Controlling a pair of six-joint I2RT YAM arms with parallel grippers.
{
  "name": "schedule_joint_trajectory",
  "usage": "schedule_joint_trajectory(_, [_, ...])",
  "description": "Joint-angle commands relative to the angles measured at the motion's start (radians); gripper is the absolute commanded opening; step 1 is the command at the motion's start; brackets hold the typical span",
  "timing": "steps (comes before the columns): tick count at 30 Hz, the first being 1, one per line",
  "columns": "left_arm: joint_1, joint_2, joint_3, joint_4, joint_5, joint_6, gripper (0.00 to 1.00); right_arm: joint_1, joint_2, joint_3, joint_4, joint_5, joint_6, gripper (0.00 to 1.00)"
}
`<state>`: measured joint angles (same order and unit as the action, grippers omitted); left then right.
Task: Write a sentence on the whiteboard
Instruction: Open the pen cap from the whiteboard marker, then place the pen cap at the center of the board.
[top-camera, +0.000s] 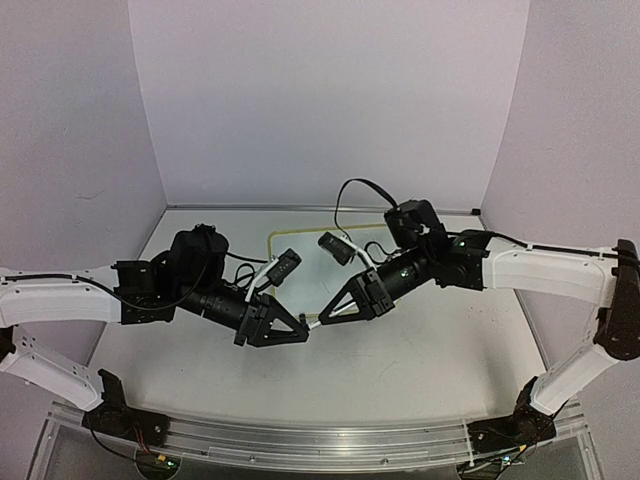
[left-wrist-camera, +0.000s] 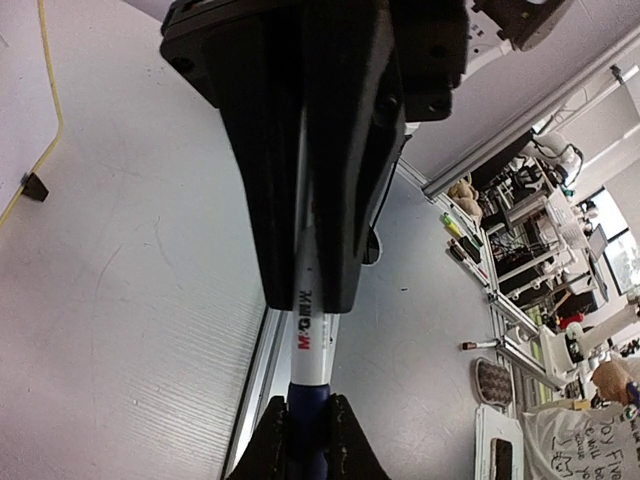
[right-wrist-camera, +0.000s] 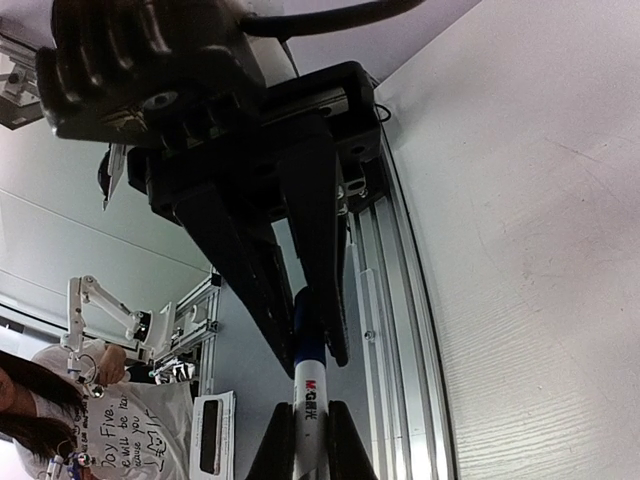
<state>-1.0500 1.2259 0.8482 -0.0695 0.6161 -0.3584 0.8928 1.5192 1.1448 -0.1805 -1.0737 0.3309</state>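
Observation:
The whiteboard (top-camera: 312, 262) lies flat at the back middle of the table, its yellow frame partly hidden by both arms. One frame edge (left-wrist-camera: 55, 100) and a black clip foot (left-wrist-camera: 35, 187) show in the left wrist view. The grippers meet tip to tip in front of the board, holding one marker (top-camera: 312, 323) between them above the table. My left gripper (left-wrist-camera: 308, 405) is shut on the marker's blue cap (left-wrist-camera: 307, 425). My right gripper (right-wrist-camera: 308, 412) is shut on the white barrel (right-wrist-camera: 310, 395). The cap (right-wrist-camera: 308, 325) still joins the barrel (left-wrist-camera: 313, 340).
An aluminium rail (top-camera: 320, 440) runs along the table's near edge. Purple walls close the back and sides. A black cable (top-camera: 345, 195) loops above the right wrist. Benches and another marker (left-wrist-camera: 478, 345) lie beyond the table.

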Motion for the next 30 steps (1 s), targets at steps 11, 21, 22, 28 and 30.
schedule_joint_trajectory(11, [0.011,-0.036,-0.012,0.004,0.117,0.01,0.0,-0.101,-0.087,-0.03,0.029,-0.141,-0.053,0.0])
schedule_joint_trajectory(21, [0.124,-0.162,-0.075,-0.081,0.03,0.029,0.0,-0.232,-0.172,-0.057,0.006,-0.122,-0.029,0.0])
schedule_joint_trajectory(22, [0.146,-0.169,-0.09,-0.099,-0.037,0.028,0.0,-0.232,-0.188,-0.06,-0.003,-0.063,-0.027,0.0])
schedule_joint_trajectory(28, [0.256,-0.154,-0.175,-0.115,-0.456,-0.1,0.0,-0.22,-0.305,-0.153,0.024,0.343,0.035,0.0])
schedule_joint_trajectory(30, [0.297,-0.115,-0.184,-0.109,-0.541,-0.14,0.0,-0.206,-0.337,-0.196,0.063,0.466,0.076,0.0])
